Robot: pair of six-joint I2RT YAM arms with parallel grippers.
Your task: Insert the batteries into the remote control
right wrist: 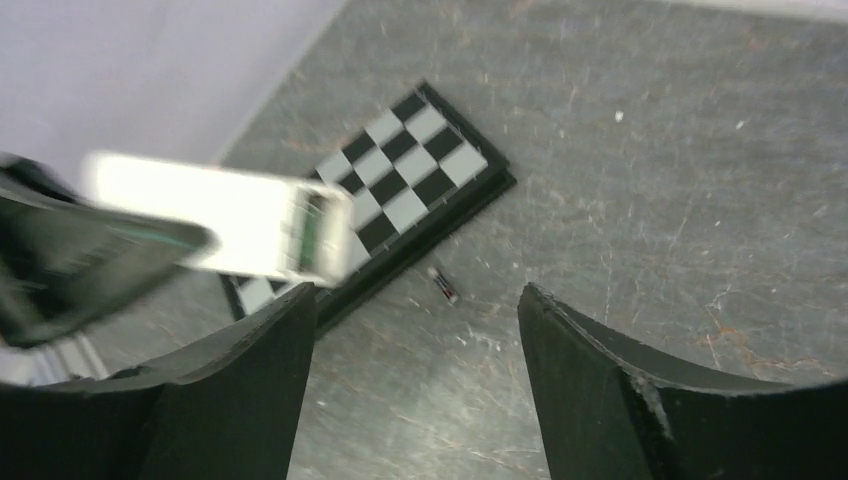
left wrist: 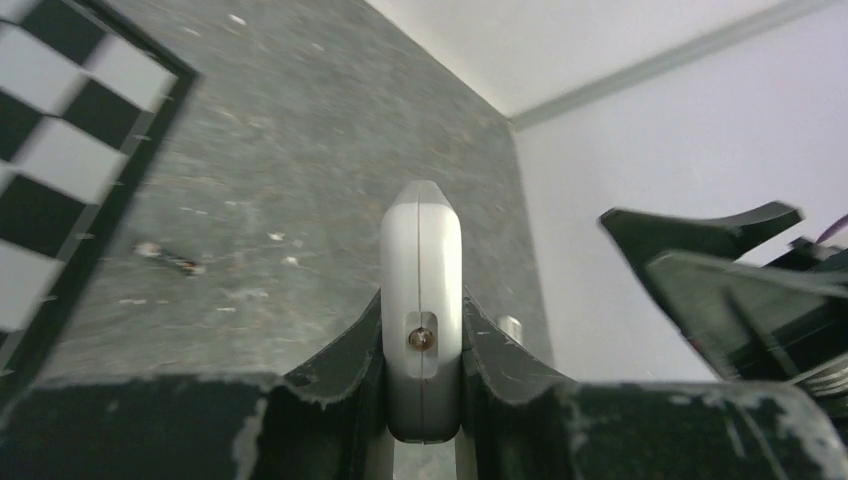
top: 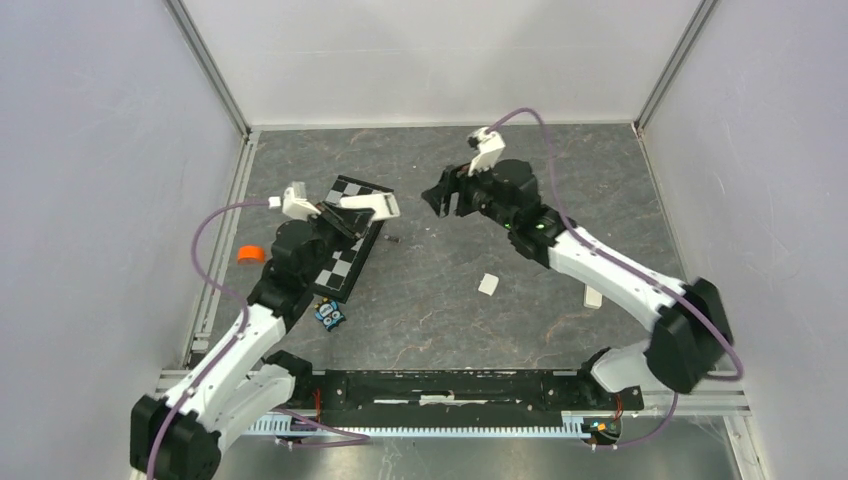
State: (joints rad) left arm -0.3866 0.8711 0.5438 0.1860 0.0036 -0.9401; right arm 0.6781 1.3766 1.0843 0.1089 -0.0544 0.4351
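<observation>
My left gripper [top: 343,216] is shut on the remote control [top: 368,204], a white bar held above the chessboard's far end. In the left wrist view the remote [left wrist: 421,262] stands edge-on between the fingers [left wrist: 340,355]. In the right wrist view the remote [right wrist: 215,213] shows a green patch at its end. One battery [top: 392,240], a tiny dark cylinder, lies on the table just right of the board; it also shows in the left wrist view [left wrist: 170,259] and the right wrist view [right wrist: 444,285]. My right gripper [top: 440,196] is open and empty, raised right of the remote. I see no second battery.
The black-and-white chessboard [top: 350,255] lies under the left gripper. A small blue toy [top: 330,315] sits near it, an orange piece [top: 250,255] to its left. A small white square piece [top: 488,284] and a white strip [top: 592,296] lie under the right arm. Walls enclose the table.
</observation>
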